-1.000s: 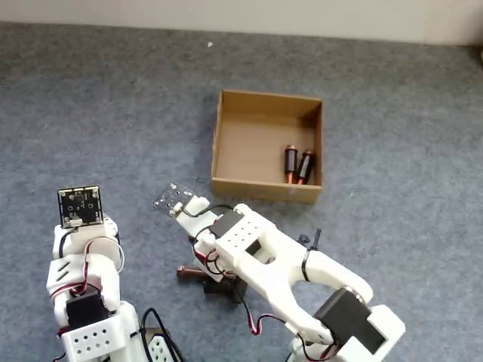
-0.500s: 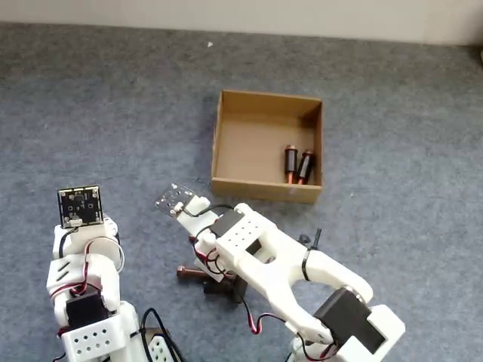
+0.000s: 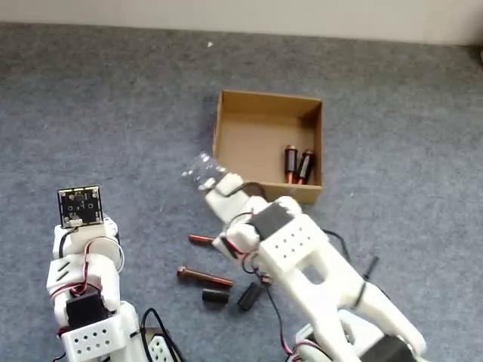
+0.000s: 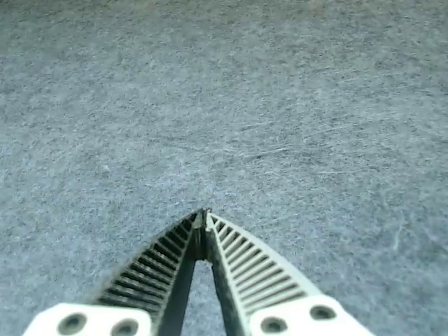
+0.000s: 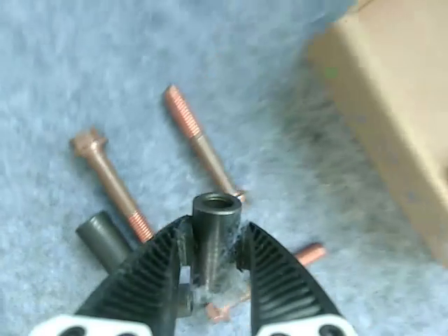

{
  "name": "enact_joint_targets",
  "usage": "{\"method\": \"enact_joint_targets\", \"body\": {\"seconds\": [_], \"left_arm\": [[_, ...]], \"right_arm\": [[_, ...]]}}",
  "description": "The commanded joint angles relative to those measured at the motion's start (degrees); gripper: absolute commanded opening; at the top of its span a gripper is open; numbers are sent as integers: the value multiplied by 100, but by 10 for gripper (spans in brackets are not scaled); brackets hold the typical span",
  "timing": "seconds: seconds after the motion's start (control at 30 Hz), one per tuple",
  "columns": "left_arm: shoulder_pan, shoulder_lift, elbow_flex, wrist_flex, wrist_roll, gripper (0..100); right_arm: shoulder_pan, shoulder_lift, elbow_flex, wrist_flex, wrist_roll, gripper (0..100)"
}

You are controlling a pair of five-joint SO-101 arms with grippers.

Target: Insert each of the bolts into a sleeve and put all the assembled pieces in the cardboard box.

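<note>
My right gripper [image 5: 213, 236] is shut on a dark sleeve [image 5: 215, 208], held upright above the carpet; in the high view this sleeve [image 3: 250, 296] is hidden under the right arm [image 3: 294, 253]. Below lie a copper bolt with a hex head [image 5: 112, 185], a second bolt [image 5: 199, 150] and another dark sleeve [image 5: 105, 241]. From above, the bolts [image 3: 205, 277] [image 3: 201, 239] and the loose sleeve [image 3: 213, 296] sit left of the arm. The cardboard box [image 3: 264, 190] holds two assembled pieces [image 3: 290, 164] [image 3: 305, 166]. My left gripper [image 4: 203, 218] is shut over bare carpet.
Grey carpet covers the whole table. The box wall [image 5: 392, 140] stands close beside the right gripper. The left arm [image 3: 83, 286] rests at the lower left, apart from the parts. A third bolt tip [image 5: 308, 253] pokes out from behind a right finger.
The right arm has lifted and swung right toward the box with the sleeve in its gripper, uncovering a second bolt and the loose sleeve. The left arm has not moved.
</note>
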Motion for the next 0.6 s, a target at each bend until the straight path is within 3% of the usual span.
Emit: {"method": "enact_joint_targets", "body": {"seconds": [0.0,0.23,0.43,0.57], "left_arm": [[-22,-57,-22,-105,-88,7],[277,-57,-119,-97,-141,8],[1270,-40,-716,782,-1178,8],[1763,4,-1323,1310,-1582,8]], "right_arm": [[347,-787,-101,48,18,5],[1033,-963,-136,347,-747,5],[1727,-963,-110,338,-369,5],[2343,-910,-92,75,-510,5]]}}
